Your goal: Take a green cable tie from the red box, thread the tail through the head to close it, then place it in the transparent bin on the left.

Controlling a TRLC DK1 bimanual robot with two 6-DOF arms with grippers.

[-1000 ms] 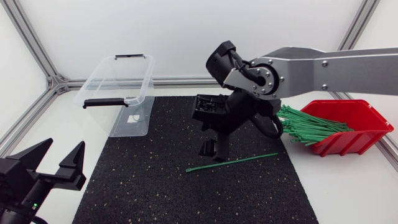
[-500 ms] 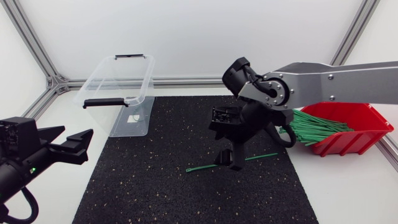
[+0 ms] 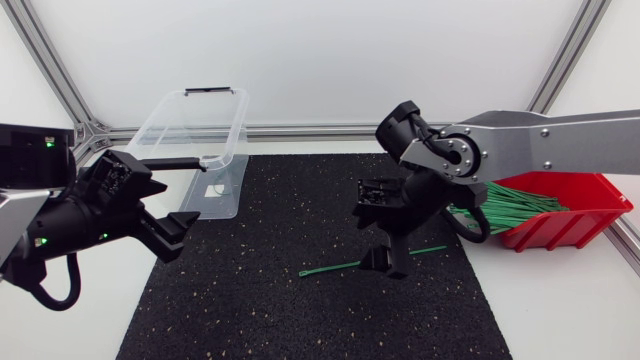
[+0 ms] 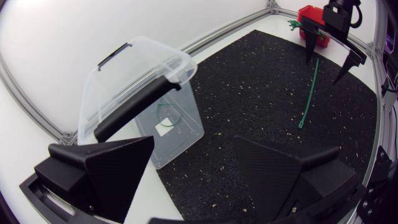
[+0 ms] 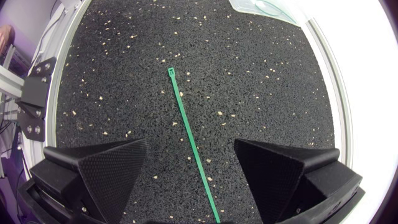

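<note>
A straight green cable tie (image 3: 372, 260) lies on the black mat (image 3: 260, 290). My right gripper (image 3: 388, 263) hangs open right over its middle, fingers pointing down, one on each side. In the right wrist view the tie (image 5: 186, 130) runs out from between the open fingers (image 5: 99, 171), head end farthest ahead. The red box (image 3: 575, 205) at the right holds a bundle of green ties (image 3: 500, 205). The transparent bin (image 3: 195, 145) stands at the back left. My left gripper (image 3: 162, 205) is open and empty in front of it. A closed green loop (image 4: 166, 115) lies inside the bin (image 4: 134, 93).
The bin's black handle (image 4: 134, 106) is close ahead of my left gripper (image 4: 199, 171). My right arm's silver link (image 3: 560, 145) spans over the red box. An aluminium frame (image 3: 60, 70) borders the white table.
My left arm has moved from the front left corner and swung toward the bin. My right gripper has moved right and come down over the tie on the mat.
</note>
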